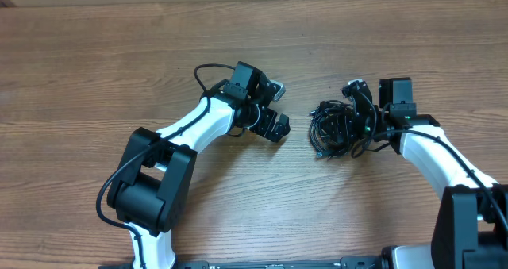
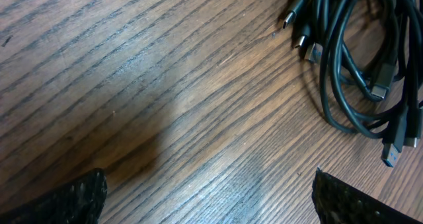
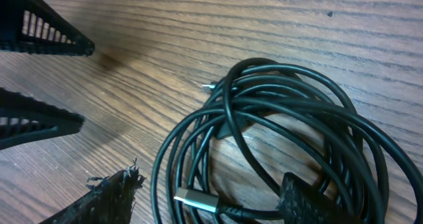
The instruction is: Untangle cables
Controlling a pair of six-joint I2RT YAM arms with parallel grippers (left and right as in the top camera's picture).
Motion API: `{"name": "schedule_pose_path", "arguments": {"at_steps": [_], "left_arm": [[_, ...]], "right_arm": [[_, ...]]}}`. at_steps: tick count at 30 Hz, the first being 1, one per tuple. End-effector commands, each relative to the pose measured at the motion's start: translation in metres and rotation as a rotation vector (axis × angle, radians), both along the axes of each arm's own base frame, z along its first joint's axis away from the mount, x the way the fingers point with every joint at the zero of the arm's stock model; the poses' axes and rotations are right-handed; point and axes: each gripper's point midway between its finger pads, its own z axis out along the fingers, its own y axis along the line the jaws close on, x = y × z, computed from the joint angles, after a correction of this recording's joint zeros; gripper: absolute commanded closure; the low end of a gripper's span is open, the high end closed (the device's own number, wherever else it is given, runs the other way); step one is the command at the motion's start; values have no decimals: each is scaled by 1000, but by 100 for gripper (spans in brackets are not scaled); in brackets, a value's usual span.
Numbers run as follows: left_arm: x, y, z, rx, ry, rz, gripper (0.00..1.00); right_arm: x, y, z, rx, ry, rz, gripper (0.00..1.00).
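Note:
The cables [image 1: 332, 128] lie as one tangled black coil on the wooden table, right of centre. My right gripper [image 1: 352, 114] is down at the coil's right side. In the right wrist view the cables [image 3: 277, 118] loop between its spread fingers [image 3: 208, 192], and a silver plug [image 3: 195, 201] lies between the fingertips. It is open and grips nothing. My left gripper [image 1: 279, 108] is open and empty, just left of the coil. In the left wrist view its fingertips [image 2: 208, 201] are wide apart over bare wood, with the cables [image 2: 357, 59] and several plugs at the upper right.
The left gripper's ribbed black fingers [image 3: 39, 36] show at the upper left of the right wrist view. The thicker black wire of the left arm [image 1: 205, 74] arcs beside its wrist. The wooden table [image 1: 119, 63] extends around both arms.

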Motion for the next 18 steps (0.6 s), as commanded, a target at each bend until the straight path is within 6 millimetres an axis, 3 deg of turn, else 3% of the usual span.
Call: {"name": "schedule_pose_path", "arguments": {"at_steps": [1, 4, 8, 18], "left_arm": [[1, 1, -3, 14, -1, 3, 0], [1, 1, -3, 14, -1, 3, 0], [1, 1, -3, 14, -1, 3, 0], [1, 1, -3, 14, -1, 3, 0]], "right_arm": [[4, -1, -10, -13, 13, -4, 32], [6, -1, -18, -14, 23, -5, 37], [8, -1, -29, -14, 38, -4, 52], [9, -2, -32, -22, 37, -8, 58]]}}
